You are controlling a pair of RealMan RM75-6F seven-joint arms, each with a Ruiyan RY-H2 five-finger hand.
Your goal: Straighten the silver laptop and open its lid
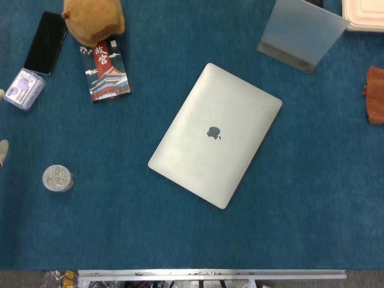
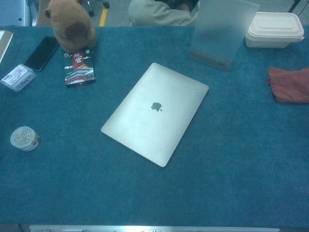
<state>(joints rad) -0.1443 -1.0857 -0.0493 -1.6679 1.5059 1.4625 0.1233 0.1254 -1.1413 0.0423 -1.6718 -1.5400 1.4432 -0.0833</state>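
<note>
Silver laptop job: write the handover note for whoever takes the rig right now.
Hands: the left's fingertips show at the left edge of the head view; the right shows in neither the head nor chest view.
Silver laptop: lid shut, logo up, lying flat mid-table on the blue cloth, turned askew to the table edge. Nothing touches it.
Nearby: frosted stand beyond its far corner, booklet and plush toy to the far left, red cloth at right.
Done: nothing.
Left: square the laptop up, then lift its lid.

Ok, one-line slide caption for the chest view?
Closed silver laptop lying askew on the blue table, lid not yet opened, no hand in view.
</note>
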